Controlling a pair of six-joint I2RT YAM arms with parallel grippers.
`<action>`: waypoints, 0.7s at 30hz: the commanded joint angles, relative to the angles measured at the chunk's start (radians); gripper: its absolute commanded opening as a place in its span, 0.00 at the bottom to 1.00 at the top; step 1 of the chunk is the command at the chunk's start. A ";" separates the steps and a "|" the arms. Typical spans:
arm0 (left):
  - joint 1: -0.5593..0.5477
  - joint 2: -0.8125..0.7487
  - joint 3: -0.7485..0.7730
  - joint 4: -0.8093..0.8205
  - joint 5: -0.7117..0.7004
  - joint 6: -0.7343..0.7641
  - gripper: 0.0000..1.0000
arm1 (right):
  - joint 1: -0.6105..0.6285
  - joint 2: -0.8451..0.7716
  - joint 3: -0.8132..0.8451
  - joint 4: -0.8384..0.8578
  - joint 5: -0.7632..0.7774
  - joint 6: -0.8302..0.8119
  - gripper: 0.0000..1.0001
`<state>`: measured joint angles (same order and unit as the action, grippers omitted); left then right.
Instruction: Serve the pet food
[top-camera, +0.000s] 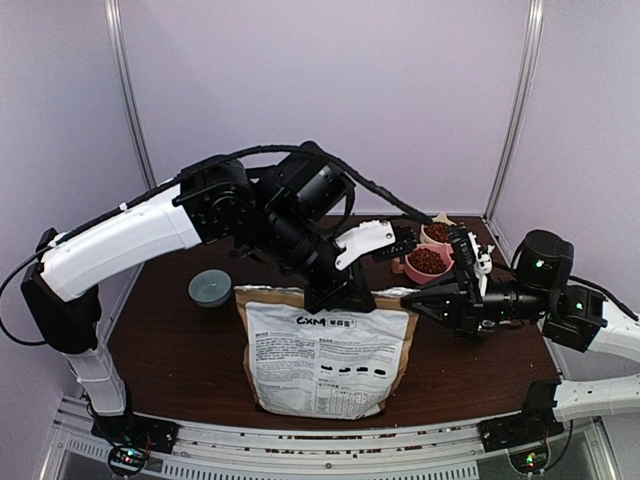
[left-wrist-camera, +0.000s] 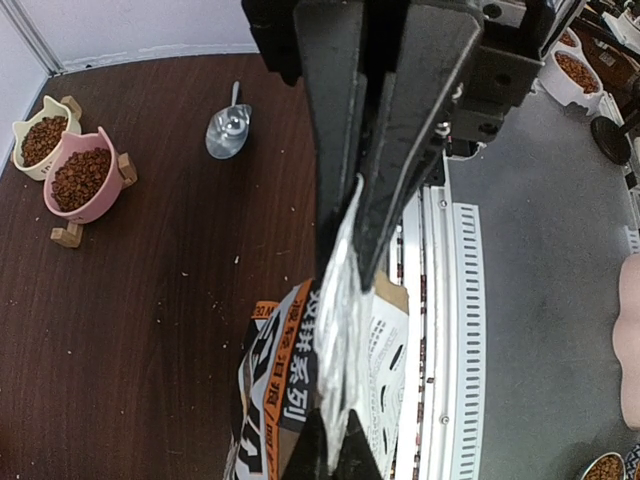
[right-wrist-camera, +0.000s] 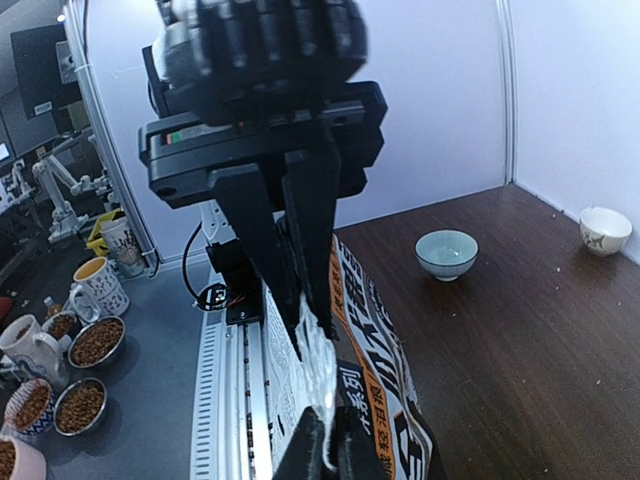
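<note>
Pet food (top-camera: 428, 262) shows in the top view as reddish-brown kibble heaped in a pink bowl (top-camera: 411, 271) and a cream bowl (top-camera: 426, 240) at the far right of the dark worktop (top-camera: 170, 350). The brown CXM bag (top-camera: 325, 355) stands upright near the front edge. The left tool (top-camera: 338, 296) is clenched on the middle of the bag's top edge, and the right tool (top-camera: 412, 300) pinches its right corner. A teal bowl (top-camera: 210, 288) sits to the bag's left, apart from it. In the left wrist view, both fingers (left-wrist-camera: 335, 150) press flat on the bag's silver-lined seam. A metal scoop (left-wrist-camera: 228, 130) lies on the wood near the two filled bowls, with stray pellets scattered about. In the right wrist view, that tool's fingers are likewise clamped on the seam, and a small white bowl (right-wrist-camera: 605, 228) stands beyond the teal one.
</note>
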<state>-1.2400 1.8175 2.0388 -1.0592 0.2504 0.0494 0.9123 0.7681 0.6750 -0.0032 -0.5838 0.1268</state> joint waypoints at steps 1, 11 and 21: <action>-0.009 -0.003 0.035 0.013 0.022 -0.001 0.00 | -0.005 0.004 0.004 0.027 0.015 -0.005 0.01; -0.009 0.008 0.042 0.030 0.032 -0.002 0.00 | -0.006 0.026 0.020 0.006 -0.001 -0.003 0.06; -0.009 0.068 0.102 0.039 0.069 -0.005 0.29 | -0.005 0.023 0.033 0.000 -0.022 -0.004 0.00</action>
<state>-1.2438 1.8496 2.0884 -1.0580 0.2790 0.0433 0.9119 0.7929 0.6819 -0.0040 -0.6018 0.1272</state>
